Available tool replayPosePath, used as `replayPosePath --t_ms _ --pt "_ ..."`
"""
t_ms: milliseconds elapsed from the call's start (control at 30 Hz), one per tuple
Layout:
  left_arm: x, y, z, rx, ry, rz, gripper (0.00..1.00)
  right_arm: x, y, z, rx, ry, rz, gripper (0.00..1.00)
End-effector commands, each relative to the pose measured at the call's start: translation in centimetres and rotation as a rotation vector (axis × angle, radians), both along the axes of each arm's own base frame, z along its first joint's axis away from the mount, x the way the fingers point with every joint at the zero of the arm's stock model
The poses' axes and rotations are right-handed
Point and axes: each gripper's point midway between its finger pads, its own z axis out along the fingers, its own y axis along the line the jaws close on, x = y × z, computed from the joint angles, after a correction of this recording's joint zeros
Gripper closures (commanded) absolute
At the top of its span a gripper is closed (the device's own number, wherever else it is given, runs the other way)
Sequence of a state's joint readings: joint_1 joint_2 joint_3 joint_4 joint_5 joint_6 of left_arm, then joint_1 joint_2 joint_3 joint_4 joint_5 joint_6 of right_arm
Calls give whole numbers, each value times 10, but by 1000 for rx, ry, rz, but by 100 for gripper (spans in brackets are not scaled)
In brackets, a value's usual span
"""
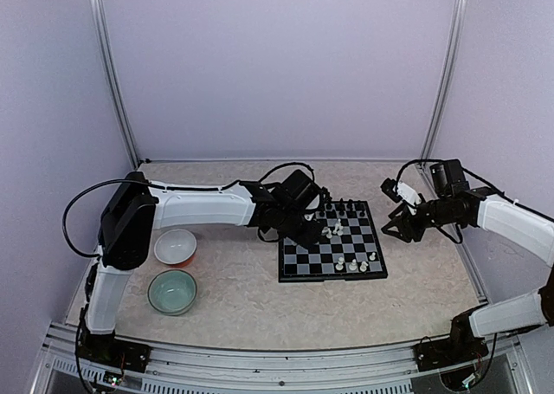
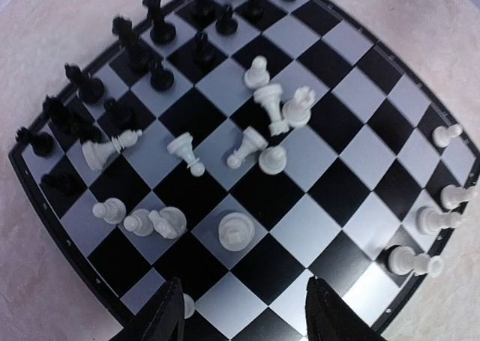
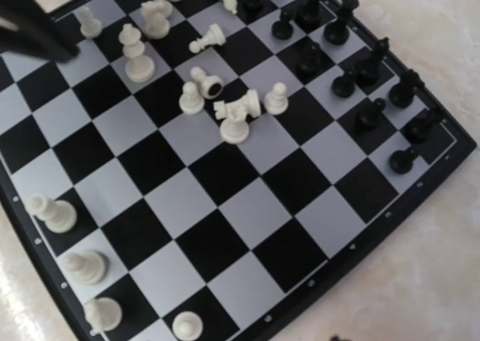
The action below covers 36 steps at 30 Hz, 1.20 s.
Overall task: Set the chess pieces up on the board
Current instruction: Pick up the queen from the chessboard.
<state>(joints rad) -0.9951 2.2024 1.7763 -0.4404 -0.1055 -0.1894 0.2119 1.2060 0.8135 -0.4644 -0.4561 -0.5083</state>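
Top external shows you the small square black-and-white chequered chessboard (image 1: 305, 265) lying right of centre on the beige marbled table (image 1: 242, 312). Bare tabletop is open along its near and far rims, and there is more room to its left than to its right. Your left gripper (image 1: 317, 228) hangs over the board's far left part, while your right gripper (image 1: 401, 229) sits just off the right rim, above bare table. The round white bowl (image 1: 175, 245) and the round pale green bowl (image 1: 171, 291) sit close together by the left arm, well apart from the board. On the left wrist view your jaws are spread wide and grip nothing; the two dark fingers (image 2: 161, 318) stand over the board near its edge. One small white piece (image 2: 187, 305) stands just beside the picture's left finger, not clamped. Beyond the jaws, the tiny white plastic chess pieces (image 2: 296, 110) lie jumbled mid-board, several toppled, and four more stand along the picture's right rim. The tiny black plastic chess pieces (image 2: 157, 26) stand crowded along the far left rim. On the right wrist view the board fills the frame with bare table past its corner. That gripper's fingers barely show, so you cannot tell whether those jaws are parted or closed.
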Motion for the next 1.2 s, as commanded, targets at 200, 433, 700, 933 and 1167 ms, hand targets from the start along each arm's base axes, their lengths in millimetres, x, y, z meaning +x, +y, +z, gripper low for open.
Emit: replayPosePath --t_ms 200,433,700,933,1167 --pt "10 -4 -24 24 2 49 47 2 -4 -6 -13 -3 -3 51" --pt "22 -17 -13 -9 -41 58 50 1 -4 -8 -15 2 0 51" --pt "28 -23 -24 11 -33 66 62 1 -4 -10 -17 7 4 52" --pt "25 -22 -28 16 -16 69 67 0 -3 -12 -19 16 7 52" --pt "23 -21 -25 18 -16 69 88 0 -4 -14 -24 19 6 53"
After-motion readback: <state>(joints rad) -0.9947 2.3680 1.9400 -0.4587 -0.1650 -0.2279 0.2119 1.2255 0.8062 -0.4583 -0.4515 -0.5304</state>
